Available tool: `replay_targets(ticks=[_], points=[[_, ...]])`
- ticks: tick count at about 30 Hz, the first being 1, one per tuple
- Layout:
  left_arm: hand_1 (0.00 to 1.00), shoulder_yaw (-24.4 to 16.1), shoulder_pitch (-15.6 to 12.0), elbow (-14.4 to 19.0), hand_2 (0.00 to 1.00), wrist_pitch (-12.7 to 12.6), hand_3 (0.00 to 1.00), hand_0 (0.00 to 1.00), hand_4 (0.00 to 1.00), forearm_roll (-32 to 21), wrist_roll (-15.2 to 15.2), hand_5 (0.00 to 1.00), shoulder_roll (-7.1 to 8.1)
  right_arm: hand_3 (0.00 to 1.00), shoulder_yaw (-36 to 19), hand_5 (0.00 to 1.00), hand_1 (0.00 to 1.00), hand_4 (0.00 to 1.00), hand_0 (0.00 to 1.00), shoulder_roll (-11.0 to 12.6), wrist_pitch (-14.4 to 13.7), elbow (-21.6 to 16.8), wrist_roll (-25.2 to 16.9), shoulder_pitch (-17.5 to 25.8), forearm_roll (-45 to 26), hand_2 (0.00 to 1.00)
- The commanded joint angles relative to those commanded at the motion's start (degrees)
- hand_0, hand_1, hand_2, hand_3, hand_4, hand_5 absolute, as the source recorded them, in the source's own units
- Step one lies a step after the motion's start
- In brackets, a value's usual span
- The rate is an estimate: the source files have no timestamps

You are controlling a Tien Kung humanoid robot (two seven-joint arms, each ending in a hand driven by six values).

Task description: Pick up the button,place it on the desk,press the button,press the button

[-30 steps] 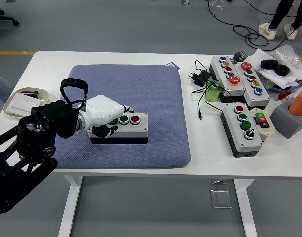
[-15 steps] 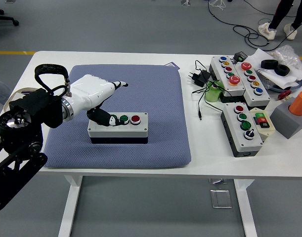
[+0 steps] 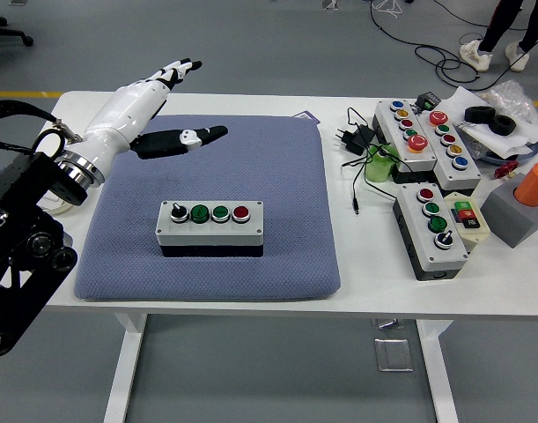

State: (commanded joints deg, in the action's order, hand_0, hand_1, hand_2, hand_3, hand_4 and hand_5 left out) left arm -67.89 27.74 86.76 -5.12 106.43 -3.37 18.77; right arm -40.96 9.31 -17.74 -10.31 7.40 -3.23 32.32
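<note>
From the head view, the left robot hand (image 3: 154, 106), white-shelled with black fingertips, hangs above the far-left part of the blue-grey quilted mat (image 3: 286, 238), fingers stretched out flat and holding nothing. The grey four-button control box (image 3: 210, 227) sits on that mat atop the white surface (image 3: 374, 264), well apart from the hand, its black knob, two green buttons and red button facing up.

button boxes: 4 (image 3: 210, 226) | orange cylinders: 1 (image 3: 534, 183) | tape rolls: perhaps 2 (image 3: 491, 120) | pads: 1 (image 3: 277, 185)
</note>
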Motion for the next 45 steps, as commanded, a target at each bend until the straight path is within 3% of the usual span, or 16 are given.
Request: replay_targets(ticks=[5, 7, 17, 25, 30, 45], points=[[0.886, -1.15, -0.99, -4.02, 0.954, -11.76, 0.934, 0.793, 0.797, -11.92, 6.42, 0.998, -0.2, 0.583, -0.03, 0.007, 0.474, 0.266, 0.632, -0.06, 0.04, 0.0, 0.08, 0.07, 0.12, 0.531], [0.877, -1.8, -1.58, -5.74, 0.934, -13.78, 0.925, 0.787, 0.759, -17.13, 8.07, 0.998, -0.22, 0.583, -0.03, 0.008, 0.474, 0.266, 0.631, -0.1, 0.06, 0.0, 0.11, 0.13, 0.13, 0.531], [0.87, -3.17, -3.95, -10.64, 0.929, -9.24, 0.919, 0.781, 0.746, -41.34, 6.71, 0.998, 0.07, 0.583, 0.13, 0.007, 0.475, 0.265, 0.631, -0.25, 0.08, 0.0, 0.2, 0.44, -0.05, 0.533], [0.865, -3.32, -4.56, -11.83, 0.925, -6.64, 0.916, 0.779, 0.729, -59.65, 5.54, 0.998, 0.33, 0.583, 0.08, 0.008, 0.476, 0.264, 0.631, -0.31, 0.08, 0.0, 0.22, 0.59, -0.07, 0.533], [0.859, -3.62, -4.9, -12.09, 0.918, -4.74, 0.914, 0.771, 0.72, -61.83, 4.78, 0.998, 0.63, 0.583, 0.1, 0.008, 0.475, 0.264, 0.631, -0.29, 0.1, 0.0, 0.19, 0.64, -0.1, 0.533], [0.859, -4.11, -4.94, -12.27, 0.915, -4.43, 0.914, 0.775, 0.714, -62.43, 4.88, 0.998, 0.85, 0.583, 0.22, 0.008, 0.478, 0.264, 0.631, -0.29, 0.14, 0.0, 0.18, 0.37, -0.25, 0.533]])
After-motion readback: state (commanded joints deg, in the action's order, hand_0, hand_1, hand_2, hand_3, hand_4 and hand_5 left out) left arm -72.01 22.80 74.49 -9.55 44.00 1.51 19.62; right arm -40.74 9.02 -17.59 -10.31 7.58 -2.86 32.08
